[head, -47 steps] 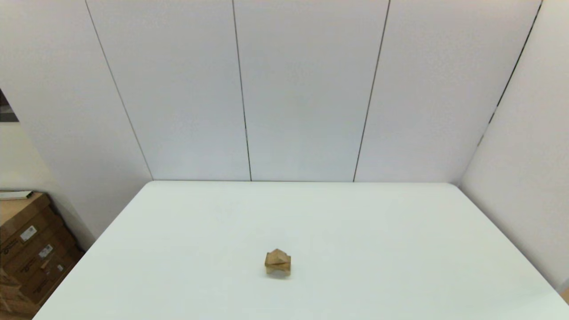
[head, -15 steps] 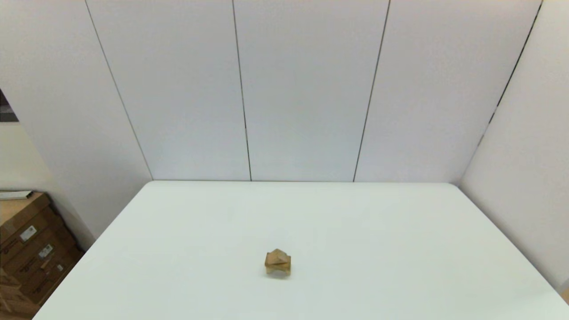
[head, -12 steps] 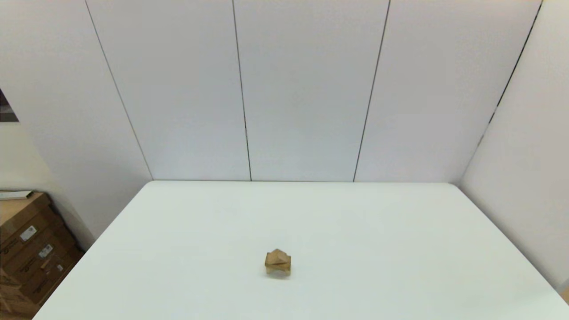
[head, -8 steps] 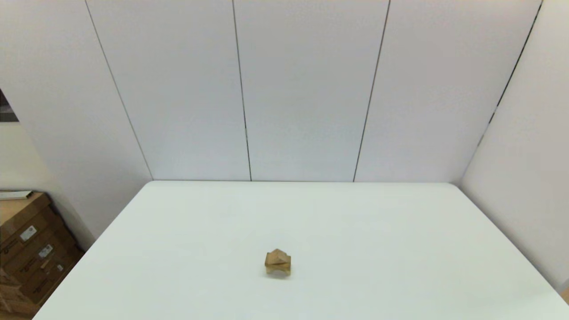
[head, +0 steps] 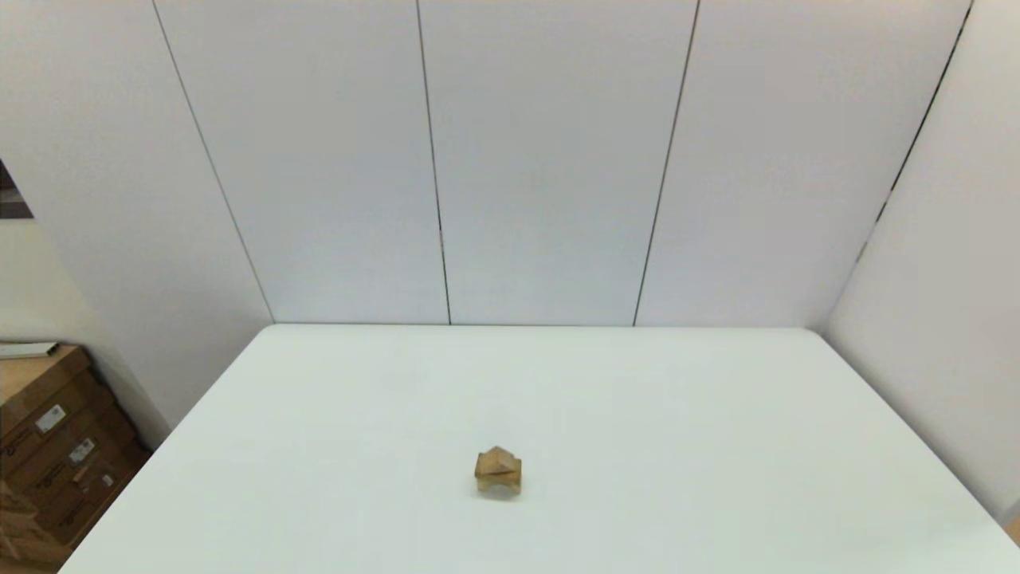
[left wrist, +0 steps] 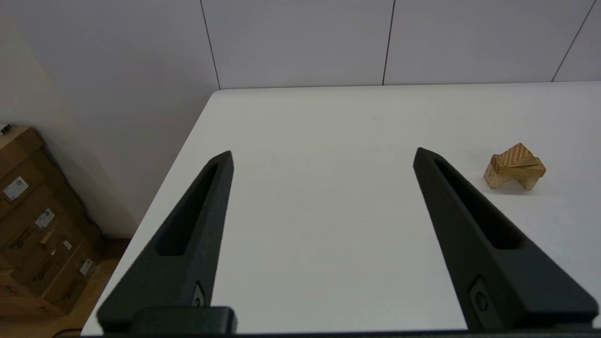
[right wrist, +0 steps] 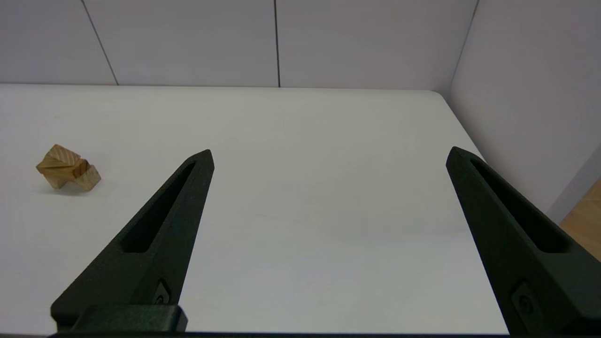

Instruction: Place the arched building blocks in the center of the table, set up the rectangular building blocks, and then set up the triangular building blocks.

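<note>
Both claws hang parked at the bench's near edge, left claw (left wrist: 323, 157) and right claw (right wrist: 329, 155) spread wide and empty. No block has shifted over the last seconds: triangular block (head: 498, 458) tops rectangular block (left wrist: 519, 164) on arched block (head: 498, 480), mid-bench (head: 677, 414). The stack looks complete. White wall panels (head: 542, 159) behind; cardboard boxes (head: 56, 454) at left.

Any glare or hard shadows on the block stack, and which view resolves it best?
Head view: no glare on the large white table, only a faint soft shadow under the small light-wood block stack, layers hard to separate. Left wrist view: sharpest, grain on the triangular wedge and the arch notch visible. Right wrist view: stack clear, soft shadow beside it.
</note>
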